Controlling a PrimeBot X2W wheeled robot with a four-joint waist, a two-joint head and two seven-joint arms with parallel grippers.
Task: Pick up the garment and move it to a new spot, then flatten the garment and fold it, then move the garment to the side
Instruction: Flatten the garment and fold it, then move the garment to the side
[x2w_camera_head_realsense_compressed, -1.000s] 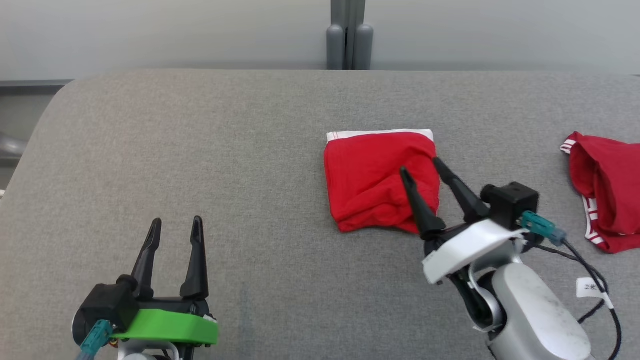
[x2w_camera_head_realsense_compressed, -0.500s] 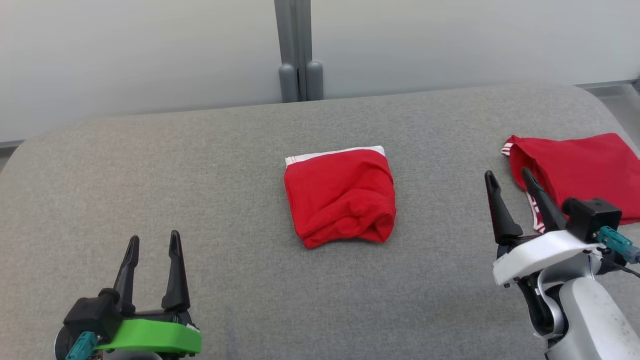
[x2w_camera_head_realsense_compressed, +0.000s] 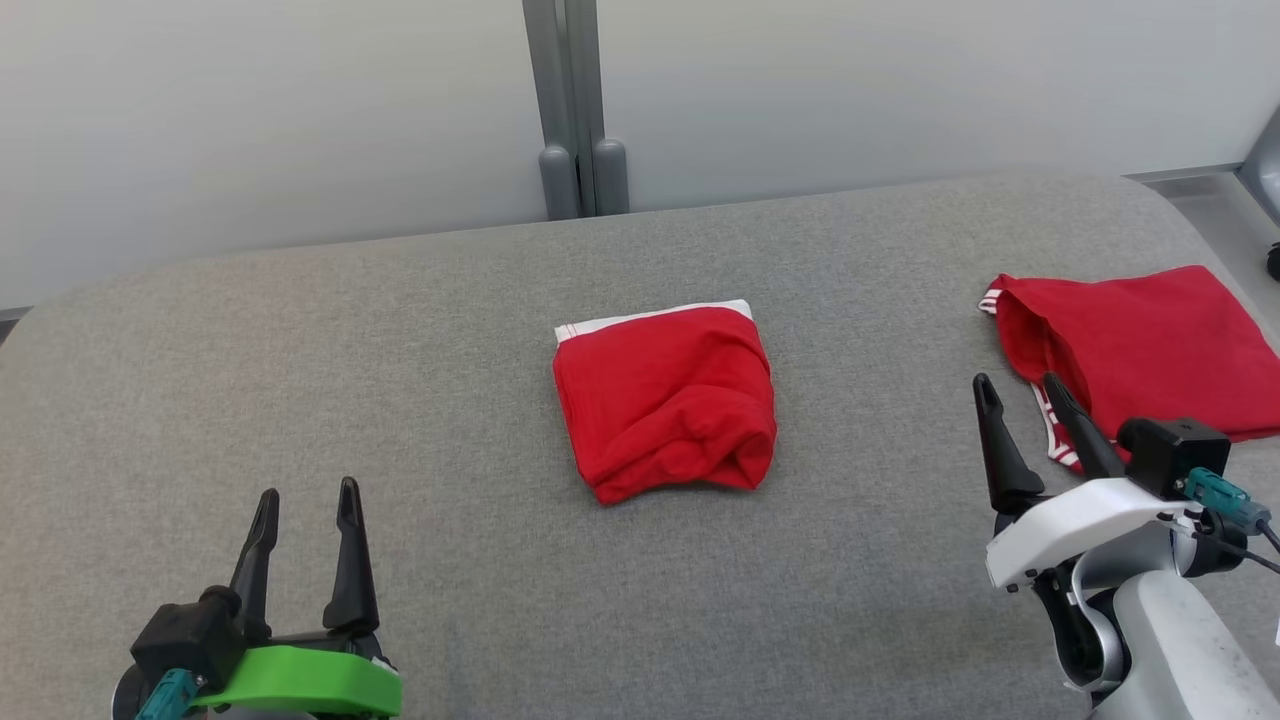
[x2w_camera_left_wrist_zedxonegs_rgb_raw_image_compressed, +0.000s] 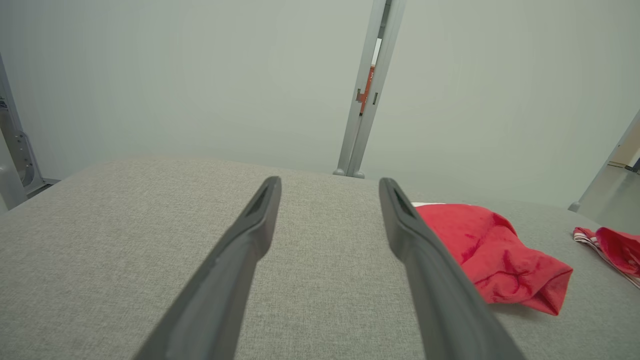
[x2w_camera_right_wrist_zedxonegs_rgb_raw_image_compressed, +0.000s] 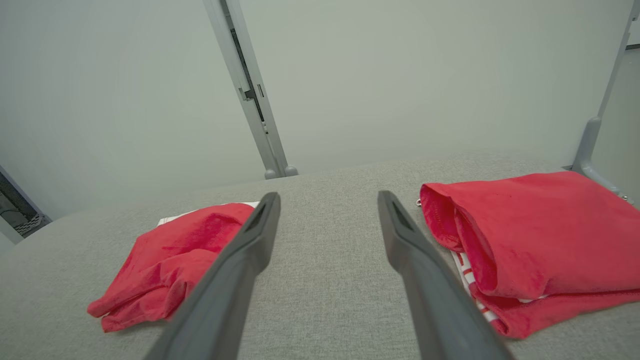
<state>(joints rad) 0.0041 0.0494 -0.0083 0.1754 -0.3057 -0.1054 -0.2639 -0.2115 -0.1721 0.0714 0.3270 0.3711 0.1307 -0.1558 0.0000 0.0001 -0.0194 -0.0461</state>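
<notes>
Currently you have the left gripper (x2w_camera_head_realsense_compressed: 308, 490), lower left, and the right gripper (x2w_camera_head_realsense_compressed: 1017, 380), lower right, with fingers spread and holding nothing, presumably ready to grasp. The folded red garment (x2w_camera_head_realsense_compressed: 665, 400) lies mid-frame, likely awaiting its move aside. A second red garment (x2w_camera_head_realsense_compressed: 1140, 350) sits far right. The grey fabric surface (x2w_camera_head_realsense_compressed: 400, 350) meets a pale wall (x2w_camera_head_realsense_compressed: 250, 120).

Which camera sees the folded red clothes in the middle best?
Head view: the folded red garment lies whole, seen from above. Left wrist view sees it low, partly behind the left claw; right wrist view likewise, behind the right claw.
</notes>
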